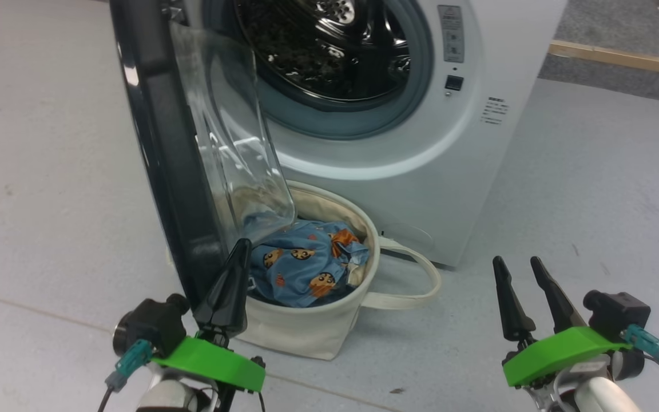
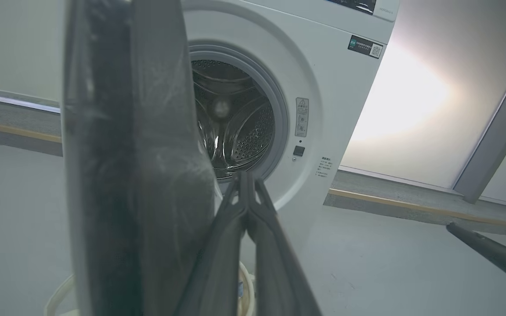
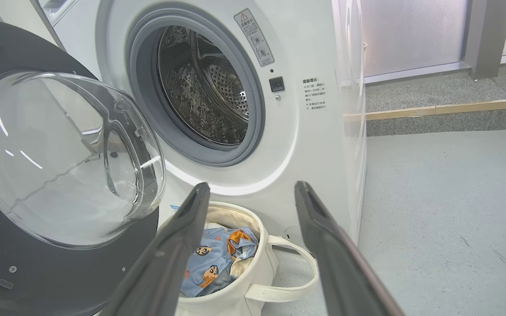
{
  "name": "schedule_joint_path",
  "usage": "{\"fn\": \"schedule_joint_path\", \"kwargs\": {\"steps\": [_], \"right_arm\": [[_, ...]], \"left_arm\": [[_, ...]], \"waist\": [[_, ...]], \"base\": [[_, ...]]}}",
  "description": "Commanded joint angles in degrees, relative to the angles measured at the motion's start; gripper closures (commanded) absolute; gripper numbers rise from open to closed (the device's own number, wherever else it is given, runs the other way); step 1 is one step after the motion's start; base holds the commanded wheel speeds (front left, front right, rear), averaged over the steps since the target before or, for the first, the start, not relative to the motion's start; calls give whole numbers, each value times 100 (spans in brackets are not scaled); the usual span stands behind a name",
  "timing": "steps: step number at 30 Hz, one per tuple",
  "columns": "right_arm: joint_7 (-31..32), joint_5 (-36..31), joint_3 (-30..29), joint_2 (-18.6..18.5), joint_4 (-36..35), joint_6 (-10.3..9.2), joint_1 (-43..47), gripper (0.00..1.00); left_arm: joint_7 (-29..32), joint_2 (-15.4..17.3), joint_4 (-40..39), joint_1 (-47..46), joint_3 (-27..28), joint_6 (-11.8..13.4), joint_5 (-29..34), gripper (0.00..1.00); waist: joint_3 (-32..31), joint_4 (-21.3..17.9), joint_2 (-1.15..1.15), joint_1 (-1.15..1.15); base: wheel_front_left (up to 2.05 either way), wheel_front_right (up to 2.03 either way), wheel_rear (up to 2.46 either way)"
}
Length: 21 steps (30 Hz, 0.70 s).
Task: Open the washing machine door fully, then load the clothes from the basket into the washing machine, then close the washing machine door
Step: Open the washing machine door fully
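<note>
The big white front-loading washing machine (image 1: 421,171) stood at the far side of the pale grey floor (image 1: 592,189), with its steel drum (image 1: 329,51) exposed. Its large round door (image 1: 161,171), a glossy black rim around a clear domed glass bowl, was hinged on the left. It stood swung out toward the near side and edge-on to the head camera, so roughly square to the washer's front rather than folded right back.

The left gripper (image 1: 242,245) had its two dark fingers pressed together with nothing between them. Their tips were just beside the door's lower inner edge, a pose suited to pushing the door wider to the left. Whether they touched the rim could not be told. The right gripper (image 1: 517,262) hung well apart on the near right, jaws spread and empty, seemingly kept ready for the laundry.

The small round cream canvas basket (image 1: 312,335) sat on the floor just in front of the washer, partly under the door's bowl. The light blue garment with orange-brown cartoon faces (image 1: 301,266) lay crumpled inside it, not yet loaded.

The door hid the basket's left side and any second handle. One loop handle (image 1: 421,292) showed on the right. The drum's top was cut off in the head view, and the left wrist view rendered the door as a dark blur.
</note>
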Motion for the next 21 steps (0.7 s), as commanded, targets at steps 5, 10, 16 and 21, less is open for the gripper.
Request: {"fn": "schedule_joint_path", "kwargs": {"steps": [5,10,16,21], "right_arm": [[-71,61,92,-43,-171,5,-64,0],[-71,63,98,2,-196,5,-51,0],[-71,70,99,57,-197,5,-28,0],[-71,71,108,81,-191,5,-38,0]], "left_arm": [[-37,74,-66,-198,349,146,-68,100],[-24,215,-55,-151,506,252,-104,100],[32,438,-89,-32,768,377,-197,100],[72,722,-95,8,1102,479,-307,100]], "waist": [[1,266,0,0],[8,475,0,0],[30,634,0,0],[55,678,0,0]], "base": [[0,0,0],[0,0,0],[0,0,0],[0,0,0]]}}
